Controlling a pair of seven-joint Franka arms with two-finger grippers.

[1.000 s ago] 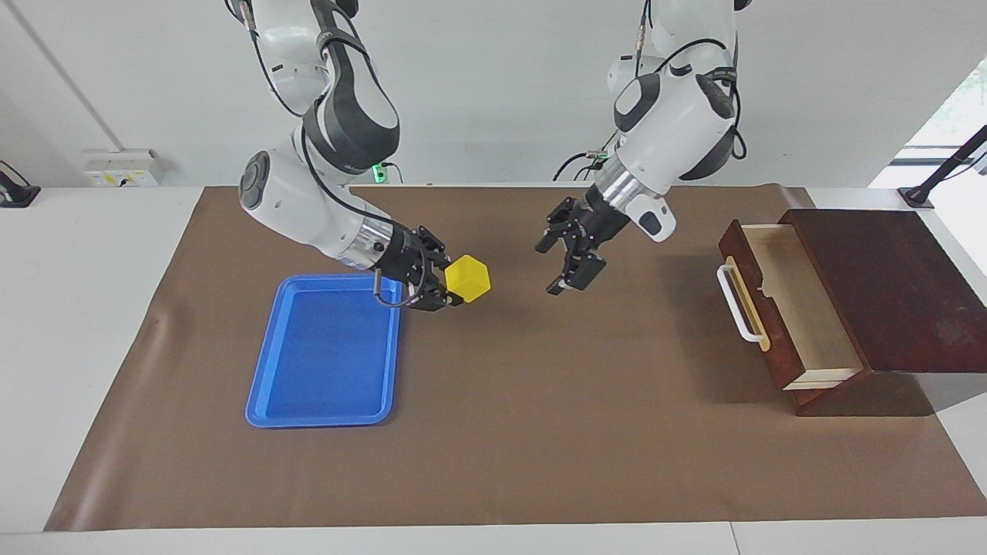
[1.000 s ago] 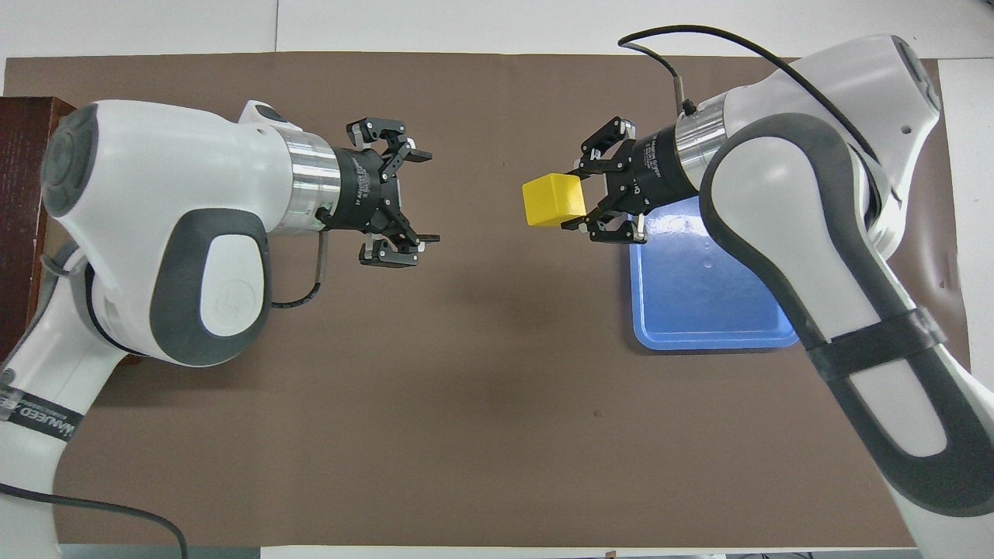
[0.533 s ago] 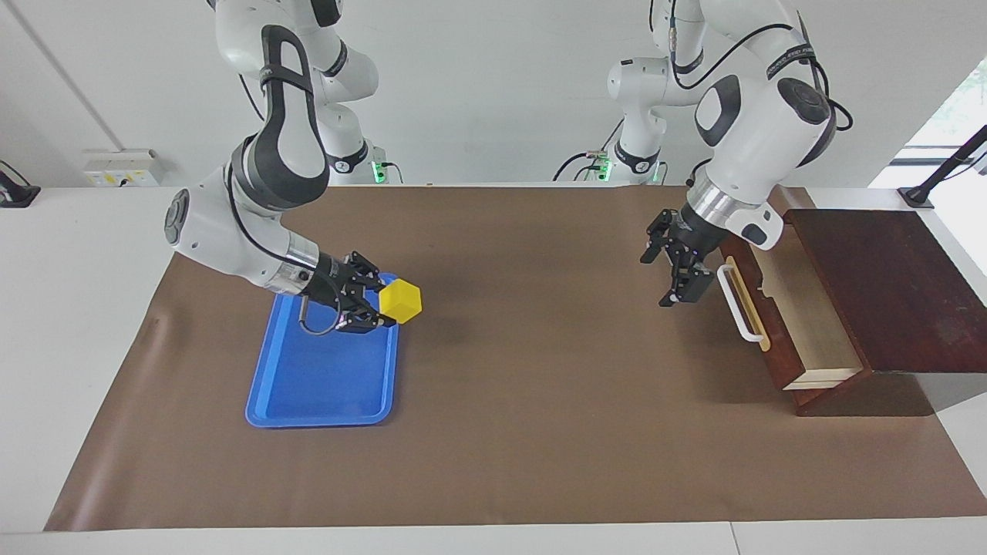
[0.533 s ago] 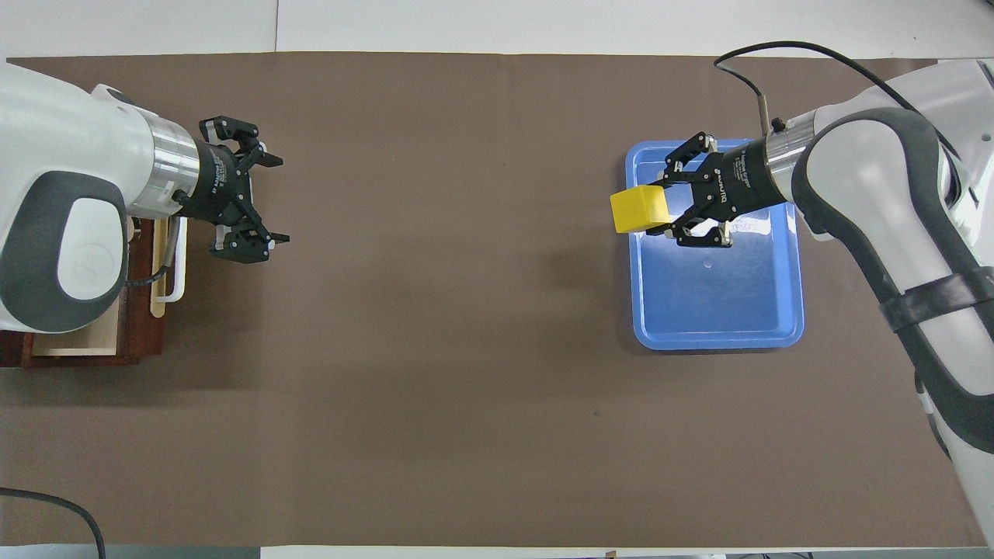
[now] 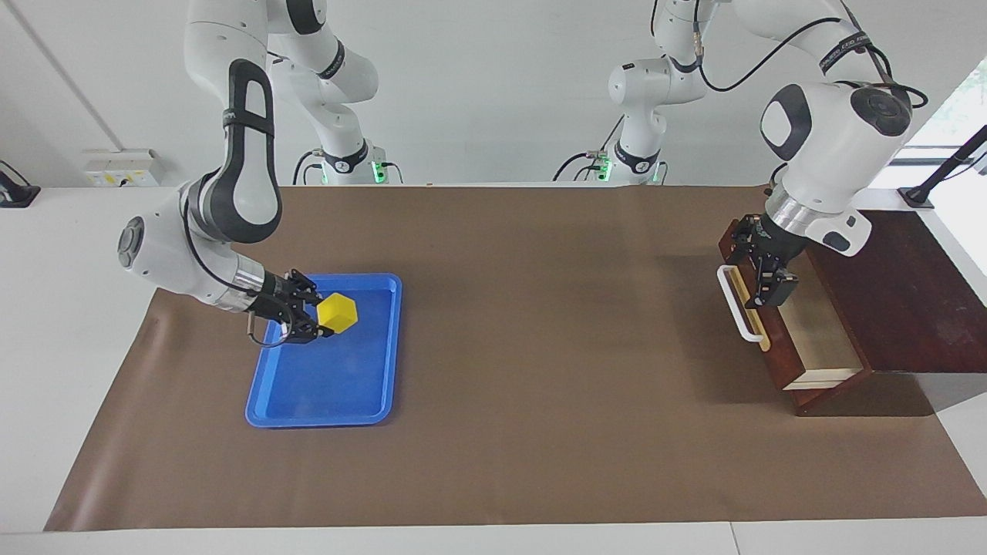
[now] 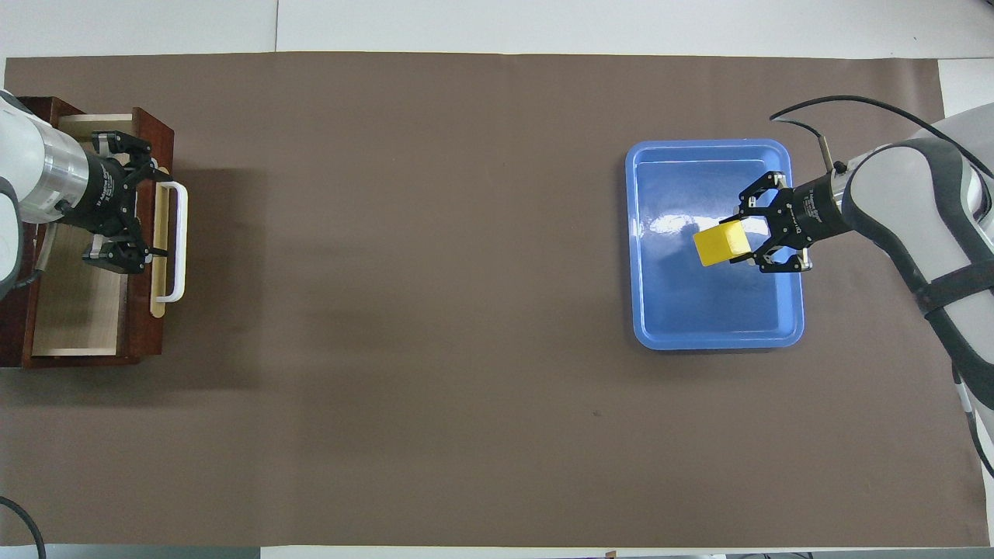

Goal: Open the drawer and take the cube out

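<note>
My bench (image 5: 540, 462) carries the drawer (image 5: 802, 324), pulled open and empty. The left gripper (image 5: 767, 270) has swung back over it, jaws spread. The right gripper (image 5: 304, 317) has carried the cube (image 5: 338, 312) over the blue tray (image 5: 370, 408), jaws clamped on it; only the release is left, I'd say.

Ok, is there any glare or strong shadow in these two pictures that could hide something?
Overhead view: white glare patches on the floor of the blue plastic tray, beside the small yellow cube, which stays plain. Facing view: a soft shadow on the brown mat in front of the dark reddish-brown wooden drawer; bright daylight at the window edge.
</note>
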